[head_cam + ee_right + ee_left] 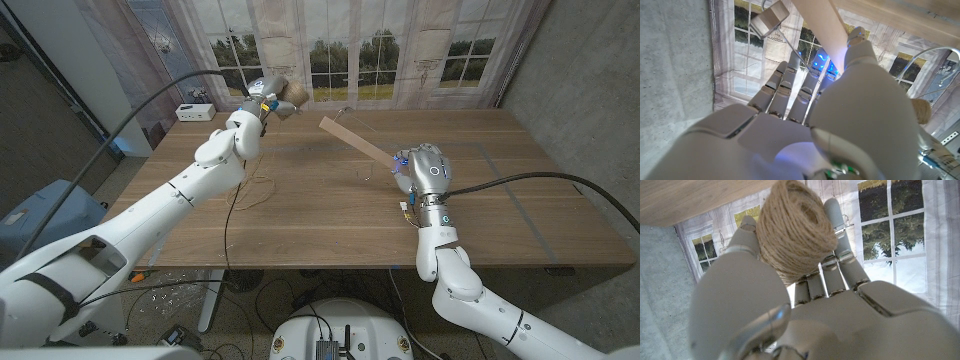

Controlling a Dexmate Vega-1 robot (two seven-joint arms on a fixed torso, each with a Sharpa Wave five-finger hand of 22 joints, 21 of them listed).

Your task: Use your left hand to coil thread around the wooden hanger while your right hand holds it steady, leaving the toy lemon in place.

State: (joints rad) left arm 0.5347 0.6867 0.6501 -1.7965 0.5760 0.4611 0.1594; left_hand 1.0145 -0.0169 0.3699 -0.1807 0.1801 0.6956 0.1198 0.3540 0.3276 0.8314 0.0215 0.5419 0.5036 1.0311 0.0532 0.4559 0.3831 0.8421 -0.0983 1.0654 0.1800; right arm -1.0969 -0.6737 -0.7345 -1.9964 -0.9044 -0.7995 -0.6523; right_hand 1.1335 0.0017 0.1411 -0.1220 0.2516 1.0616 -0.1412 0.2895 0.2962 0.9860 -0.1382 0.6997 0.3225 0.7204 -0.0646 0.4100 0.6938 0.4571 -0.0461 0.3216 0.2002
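Observation:
The wooden hanger (356,142) slants up off the table, its raised end pointing to the back left. My right hand (424,172) grips its lower end near the table's middle right; in the right wrist view the pale wood (821,24) runs past the fingers (785,87). My left hand (256,104) is raised over the back left of the table and holds a ball of tan thread (291,94). In the left wrist view the ball (795,230) sits between thumb and fingers. A thin loose strand (254,192) trails across the table below the left forearm.
A small white box (193,112) stands on the table at the back left. A black cable (150,100) arcs over my left arm. Curtains and a window backdrop (350,50) close off the far edge, and a grey wall (590,90) stands at the right.

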